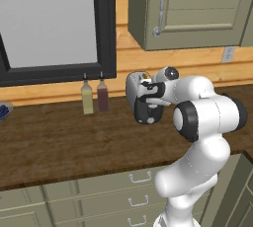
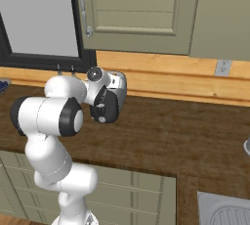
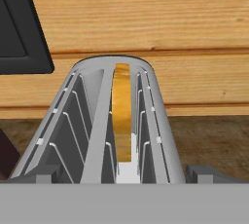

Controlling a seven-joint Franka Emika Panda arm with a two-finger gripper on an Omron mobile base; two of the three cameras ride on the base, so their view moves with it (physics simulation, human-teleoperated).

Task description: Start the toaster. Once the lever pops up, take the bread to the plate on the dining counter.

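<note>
The silver-grey toaster stands on the wood counter against the back wall, its black end panel facing me. Seen also from the right, the toaster has a round knob low on that panel. I cannot make out the lever behind my hand. In the hand view the bread stands on edge deep in the right slot of the toaster. My gripper hangs open just above the slots, at the toaster's panel end. The plate and the dining counter are out of view.
Two bottles stand left of the toaster under the black-framed window. An olive wall cabinet hangs above. A steel sink lies at the right; drawers run below the counter edge.
</note>
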